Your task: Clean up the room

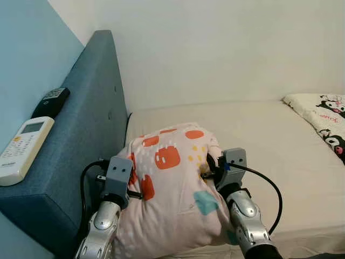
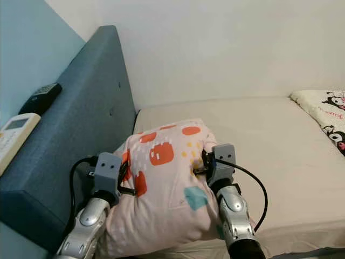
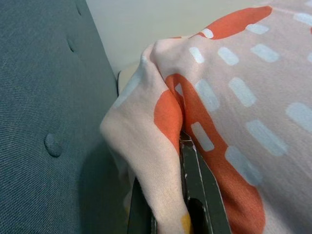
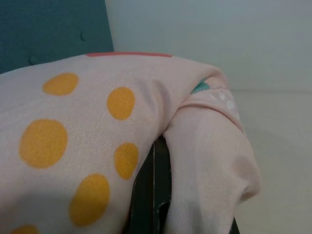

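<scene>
Pillow [image 1: 172,189], pink cover with orange, yellow and teal patches, sits at the near left end of the bed [image 1: 280,156], held between both arms just beside the blue headboard [image 1: 81,145]. It looks soft, light and bulky: the cover wrinkles and bunches where pinched, so it probably sags and swings if held by cloth only. No stiff edge to grab; best hold is likely a fold of fabric at each side, which is where it is taken now.

Left gripper [image 3: 180,195]: fingers closed on a fold of the pillow cover at its left side, cloth pinched between them in the left wrist view. Right gripper [image 4: 158,190]: fingers closed on a fold at the pillow's right side, fabric draped over them. The cover could slip off the filling, so that's a judgement risk.

Around: headboard touching or nearly touching the pillow's left side, tight gap for the left arm. On the headboard's top ledge, white remote [image 1: 21,148] and black remote [image 1: 51,101], well clear of the pillow. Far right on the bed, cartoon-print bedding [image 1: 323,118], well apart. Wall behind. Mattress between is bare.
</scene>
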### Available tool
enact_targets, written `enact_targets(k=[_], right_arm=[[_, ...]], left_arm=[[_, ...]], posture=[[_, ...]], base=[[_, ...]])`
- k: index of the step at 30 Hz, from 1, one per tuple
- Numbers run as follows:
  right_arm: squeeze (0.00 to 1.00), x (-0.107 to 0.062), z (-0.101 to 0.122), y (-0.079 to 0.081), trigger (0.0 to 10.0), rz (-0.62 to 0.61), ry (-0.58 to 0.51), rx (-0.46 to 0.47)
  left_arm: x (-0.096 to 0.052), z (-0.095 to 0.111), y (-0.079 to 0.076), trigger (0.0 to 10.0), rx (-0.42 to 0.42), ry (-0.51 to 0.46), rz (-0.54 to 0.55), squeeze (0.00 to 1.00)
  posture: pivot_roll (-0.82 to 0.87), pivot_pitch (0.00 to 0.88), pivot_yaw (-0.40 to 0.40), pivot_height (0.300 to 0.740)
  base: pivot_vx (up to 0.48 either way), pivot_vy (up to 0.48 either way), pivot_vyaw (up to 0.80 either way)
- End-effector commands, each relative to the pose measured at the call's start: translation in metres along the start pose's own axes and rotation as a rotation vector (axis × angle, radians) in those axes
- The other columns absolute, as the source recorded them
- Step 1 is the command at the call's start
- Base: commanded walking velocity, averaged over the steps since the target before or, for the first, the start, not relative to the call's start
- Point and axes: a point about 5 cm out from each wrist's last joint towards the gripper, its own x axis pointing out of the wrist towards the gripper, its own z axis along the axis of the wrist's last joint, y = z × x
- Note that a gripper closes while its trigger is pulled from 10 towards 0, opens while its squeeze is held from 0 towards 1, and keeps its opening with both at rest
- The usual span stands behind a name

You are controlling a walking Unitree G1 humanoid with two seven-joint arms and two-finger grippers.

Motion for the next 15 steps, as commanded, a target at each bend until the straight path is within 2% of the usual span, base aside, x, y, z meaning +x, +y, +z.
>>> enact_targets(k=[1,15], right_arm=[[0.00,0.0024,0.0081,0.0057,10.0,0.025,-0.054,-0.009],[0.00,0.0023,0.0094,0.0043,10.0,0.023,-0.062,-0.016]], left_arm=[[0.0050,0.0153,-0.0046,10.0,0.027,-0.076,-0.037,0.00],[0.0052,0.0156,-0.0067,10.0,0.022,-0.071,-0.045,0.00]], posture=[[0.04,0.108,0.034,0.661],[0.04,0.111,0.031,0.661]], base=[[0.000,0.000,0.00],[0.000,0.000,0.00]])
